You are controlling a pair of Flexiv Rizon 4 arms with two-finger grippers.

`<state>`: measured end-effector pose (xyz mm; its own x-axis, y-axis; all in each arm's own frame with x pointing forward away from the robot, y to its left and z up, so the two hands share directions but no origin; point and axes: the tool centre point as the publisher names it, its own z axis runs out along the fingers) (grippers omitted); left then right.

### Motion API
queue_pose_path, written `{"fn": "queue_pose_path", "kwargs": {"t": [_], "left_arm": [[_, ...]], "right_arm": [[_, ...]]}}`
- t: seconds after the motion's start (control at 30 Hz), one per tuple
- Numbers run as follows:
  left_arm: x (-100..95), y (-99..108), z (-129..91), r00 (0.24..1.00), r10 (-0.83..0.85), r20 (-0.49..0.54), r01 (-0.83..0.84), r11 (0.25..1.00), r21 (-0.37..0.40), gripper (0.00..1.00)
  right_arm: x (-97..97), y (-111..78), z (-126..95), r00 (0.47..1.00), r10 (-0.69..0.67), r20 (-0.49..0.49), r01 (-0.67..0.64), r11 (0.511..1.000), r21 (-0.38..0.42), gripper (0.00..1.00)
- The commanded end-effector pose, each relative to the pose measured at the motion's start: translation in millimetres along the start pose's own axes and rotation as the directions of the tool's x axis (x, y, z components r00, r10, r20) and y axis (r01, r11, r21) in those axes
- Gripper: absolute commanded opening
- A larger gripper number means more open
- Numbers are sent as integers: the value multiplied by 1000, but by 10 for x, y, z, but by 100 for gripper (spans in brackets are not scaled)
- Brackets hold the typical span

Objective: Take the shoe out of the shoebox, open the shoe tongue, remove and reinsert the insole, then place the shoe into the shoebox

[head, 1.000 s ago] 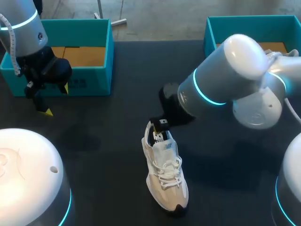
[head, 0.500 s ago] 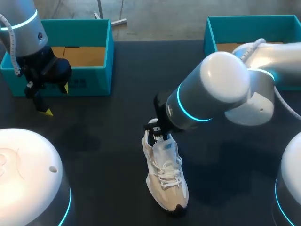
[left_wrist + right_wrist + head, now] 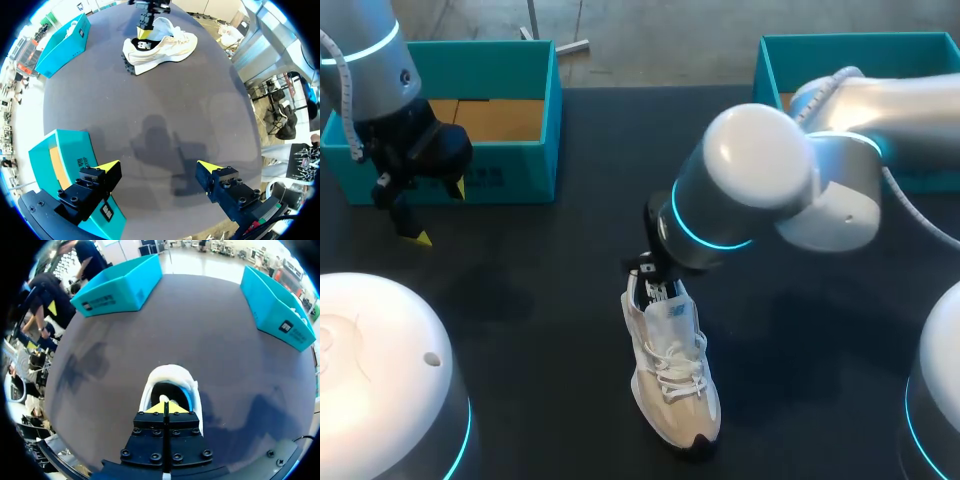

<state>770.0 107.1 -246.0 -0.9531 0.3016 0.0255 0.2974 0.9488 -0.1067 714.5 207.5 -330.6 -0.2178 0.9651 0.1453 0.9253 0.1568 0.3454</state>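
A white and beige sneaker [image 3: 670, 375] lies on the dark table, toe toward the front edge; in the right wrist view the shoe [image 3: 170, 382] shows its open mouth. My right gripper [image 3: 648, 270] is at the heel end with its yellow tips pressed together at the shoe's mouth [image 3: 165, 407]; whether they pinch anything is hidden. From the left wrist view the sneaker [image 3: 160, 47] is far ahead, with the right gripper [image 3: 145, 31] on it. My left gripper [image 3: 438, 212] hangs open and empty in front of the left teal shoebox [image 3: 505, 170], its tips [image 3: 157, 166] spread wide.
A second teal shoebox [image 3: 840, 45] stands at the back right, partly behind my right arm. Both boxes also show ahead of the right gripper: one [image 3: 120, 287] and the other [image 3: 275, 310]. Bare dark tabletop [image 3: 540, 300] lies between the left gripper and the shoe.
My right arm's elbow has swung left and lower over the shoe, while its gripper stayed at the shoe's heel opening. The left arm and the shoe have not moved.
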Motion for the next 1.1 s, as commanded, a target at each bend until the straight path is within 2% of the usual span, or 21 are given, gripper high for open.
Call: {"fn": "queue_pose_path", "kwargs": {"t": [0.03,0.4,0.97,1.1], "left_arm": [[11,-3,-1,1000,0,1,0,1000,-4,100],[11,-3,-1,1000,0,1,0,1000,-4,100],[11,-3,-1,1000,0,1,0,1000,-4,100],[11,-3,-1,1000,0,1,0,1000,-4,100]], "right_arm": [[88,49,51,998,9,55,-9,1000,0,0],[44,39,228,986,28,165,-30,1000,8,0],[12,14,514,971,42,237,-49,999,24,0],[63,-4,426,957,40,289,-38,999,-10,0]]}}
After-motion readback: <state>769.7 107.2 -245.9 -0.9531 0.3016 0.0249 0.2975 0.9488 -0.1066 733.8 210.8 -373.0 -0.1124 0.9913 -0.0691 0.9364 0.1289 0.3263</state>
